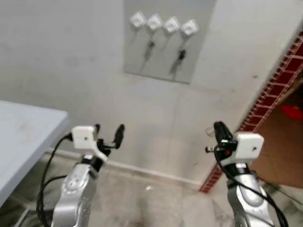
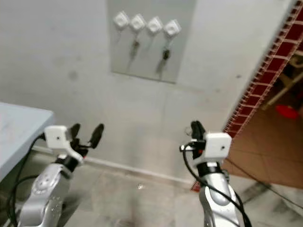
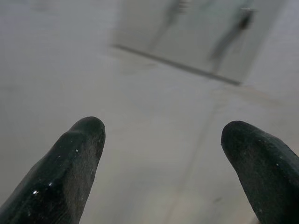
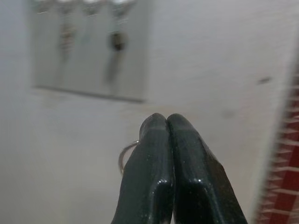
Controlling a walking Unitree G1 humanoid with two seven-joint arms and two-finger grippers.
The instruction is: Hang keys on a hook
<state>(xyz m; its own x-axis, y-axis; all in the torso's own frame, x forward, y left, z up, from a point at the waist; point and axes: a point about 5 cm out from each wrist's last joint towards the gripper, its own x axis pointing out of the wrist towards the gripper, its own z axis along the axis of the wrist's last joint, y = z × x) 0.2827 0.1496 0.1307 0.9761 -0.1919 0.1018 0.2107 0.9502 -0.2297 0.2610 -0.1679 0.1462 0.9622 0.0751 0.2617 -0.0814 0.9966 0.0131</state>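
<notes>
Two silver arms rise at the foot of the frame before a pale wall. At left, the left gripper [image 1: 109, 133] stands with its jaws wide and nothing between them, just beside the corner of a grey worktop [image 1: 28, 137]. At right, the right gripper [image 2: 196, 129] has its jaws pressed together, and the right wrist view shows a thin metal key ring [image 4: 125, 156] curving out from one side of the closed fingers [image 4: 159, 177]; what hangs from the ring is hidden. Well above both arms, a grey panel [image 1: 163, 40] is fixed to the wall and carries a row of four white hooks [image 1: 163, 23]. Dark keys [image 1: 149, 48] hang from the second hook from the left, and a second set of keys [image 1: 181, 55] hangs from the fourth; the first and third hooks appear bare, though faint shadows fall below them. To the right, a strip of red tiles [image 1: 274, 85] edges the wall beside a brown tiled floor, where a small red object [image 1: 291, 111] lies.
</notes>
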